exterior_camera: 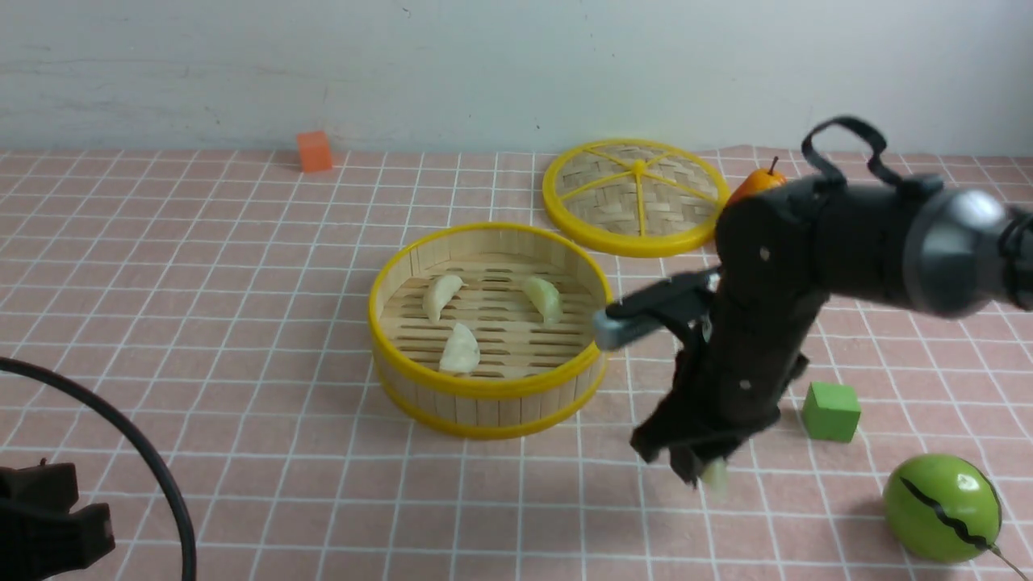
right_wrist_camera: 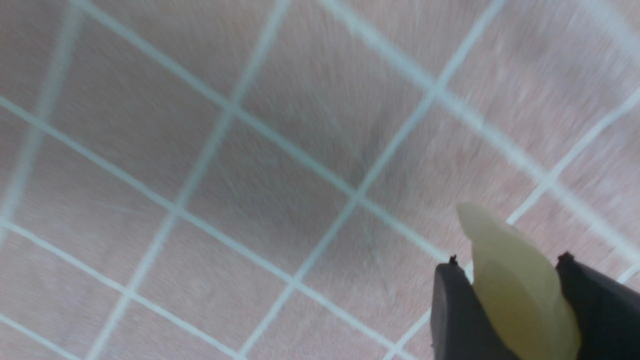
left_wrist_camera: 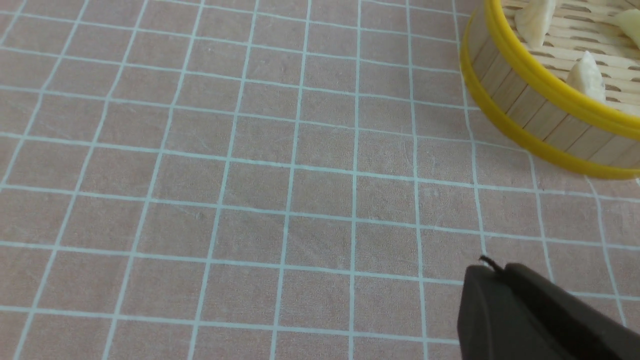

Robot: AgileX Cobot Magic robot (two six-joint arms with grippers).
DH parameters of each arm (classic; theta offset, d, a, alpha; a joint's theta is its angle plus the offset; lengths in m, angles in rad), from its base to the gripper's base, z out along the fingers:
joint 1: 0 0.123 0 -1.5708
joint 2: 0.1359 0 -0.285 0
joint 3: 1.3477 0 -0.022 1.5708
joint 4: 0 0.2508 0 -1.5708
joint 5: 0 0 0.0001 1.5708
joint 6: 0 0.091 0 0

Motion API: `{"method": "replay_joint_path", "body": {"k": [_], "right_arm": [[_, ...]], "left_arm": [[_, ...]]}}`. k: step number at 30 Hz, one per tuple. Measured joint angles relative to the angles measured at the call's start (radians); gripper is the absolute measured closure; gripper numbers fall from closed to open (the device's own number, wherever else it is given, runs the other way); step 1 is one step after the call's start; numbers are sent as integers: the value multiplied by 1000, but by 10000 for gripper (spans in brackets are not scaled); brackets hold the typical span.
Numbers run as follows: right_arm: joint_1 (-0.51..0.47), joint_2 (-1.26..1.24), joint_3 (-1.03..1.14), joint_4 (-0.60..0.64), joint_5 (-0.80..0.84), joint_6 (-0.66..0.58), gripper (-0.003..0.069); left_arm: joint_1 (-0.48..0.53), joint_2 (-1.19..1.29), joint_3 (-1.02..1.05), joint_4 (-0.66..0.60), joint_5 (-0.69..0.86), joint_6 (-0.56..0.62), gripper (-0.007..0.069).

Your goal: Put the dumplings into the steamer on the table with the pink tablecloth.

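A pink gridded cloth (exterior_camera: 242,282) covers the desk. At lower left of the front view, the left end effector (left_wrist_camera: 487,265) has its fingers together — parked aside, seemingly to leave the basket reachable. Mid-frame, the steamer (exterior_camera: 492,410) sits uncovered, three dumplings (exterior_camera: 460,349) spaced inside, probably so a fourth fits. Right of centre, the right end effector (right_wrist_camera: 507,262) is clamped on the last dumpling (right_wrist_camera: 520,290) — one tip protruding, likely easing release.

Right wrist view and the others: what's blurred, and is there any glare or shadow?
Front view: right gripper motion-blurred, steamer sharp, soft shadow beside the watermelon-like ball; right wrist view: cloth softly blurred, darkly shaded; no strong glare anywhere.
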Motion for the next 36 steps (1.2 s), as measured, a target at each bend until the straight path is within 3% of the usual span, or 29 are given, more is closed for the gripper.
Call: {"method": "replay_joint_path", "body": {"k": [6,11,15,17,21,22,25,29,32,34,35,36], "right_arm": [[37,25,-270,37,-189,-81,417],[47,152,-306,63,-399,-191,417],[47,247,-303,63,-417,-236,415],[49,263,-303,63,-421,-237,373],[51,242,-303,52,-423,-239,204],[51,224,-303,36,-409,-239,154],[51,150,-322,10,-280,-187,94],[51,-61,-376,-2,-70,-66,135],[52,-240,-371,-14,-17,-46,231],[52,-372,-331,-17,-5,-42,329],[52,-460,-266,-17,-3,-40,416],[52,-460,-266,-17,-4,-40,416]], "left_arm": [[0,0,0,1,-3,0,605],[0,0,0,1,1,0,601],[0,0,0,14,20,0,596],[0,0,0,29,31,0,595],[0,0,0,42,45,0,589],[0,0,0,44,45,0,587],[0,0,0,45,45,0,587],[0,0,0,45,45,0,585],[0,0,0,45,45,0,585],[0,0,0,45,46,0,585],[0,0,0,45,46,0,585],[0,0,0,45,46,0,585]]}}
